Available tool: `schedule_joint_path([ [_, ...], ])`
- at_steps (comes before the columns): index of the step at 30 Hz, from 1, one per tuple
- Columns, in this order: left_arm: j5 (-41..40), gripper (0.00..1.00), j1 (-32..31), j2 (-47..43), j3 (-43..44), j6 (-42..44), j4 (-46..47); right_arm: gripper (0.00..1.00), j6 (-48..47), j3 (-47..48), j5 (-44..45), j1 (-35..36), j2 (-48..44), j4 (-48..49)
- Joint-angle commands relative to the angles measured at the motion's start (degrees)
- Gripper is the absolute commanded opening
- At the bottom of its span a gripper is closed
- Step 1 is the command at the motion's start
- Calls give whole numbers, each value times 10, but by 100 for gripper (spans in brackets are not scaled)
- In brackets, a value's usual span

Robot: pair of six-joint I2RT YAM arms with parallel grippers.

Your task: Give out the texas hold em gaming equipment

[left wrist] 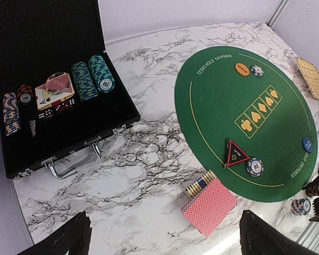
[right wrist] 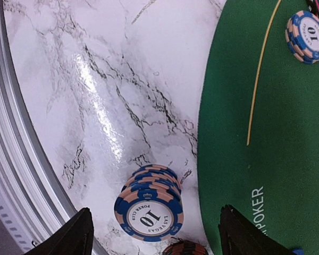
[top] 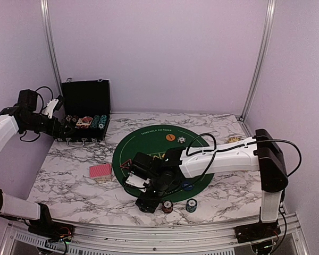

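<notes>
Right gripper (right wrist: 155,211) spread open around a chip stack (right wrist: 149,219), gripping nothing; left gripper (left wrist: 165,215) wide open, empty.
We see the green mat (left wrist: 223,106), red-backed cards (left wrist: 210,206) just beside it, and the stack on the marble table (right wrist: 95,79) between the jaws, touching neither: blue-and-peach striped edges, white face marked 10.

The white, marble-veined table (top: 69,186) carried an open black case (top: 86,109) at its far left and a round green mat (top: 149,143) in the middle. Red-backed cards (top: 100,171) lay just left of the mat. 2 chip piles, a dark stack (top: 167,206) and a blue stack (top: 191,205), stood near the front edge, and a tan slatted object (top: 234,139) lay far right.
</notes>
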Motion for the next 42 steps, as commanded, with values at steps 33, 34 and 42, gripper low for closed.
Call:
schedule_joint_path([
  [33, 5, 99, 1, -17, 16, 4, -19, 52, -14, 16, -22, 1, 31, 11],
  [34, 4, 99, 2, -17, 16, 4, -19, 52, -14, 16, -23, 1, 30, 11],
  [42, 4, 99, 1, -17, 16, 4, -19, 48, -13, 12, -19, -1, 28, 14],
])
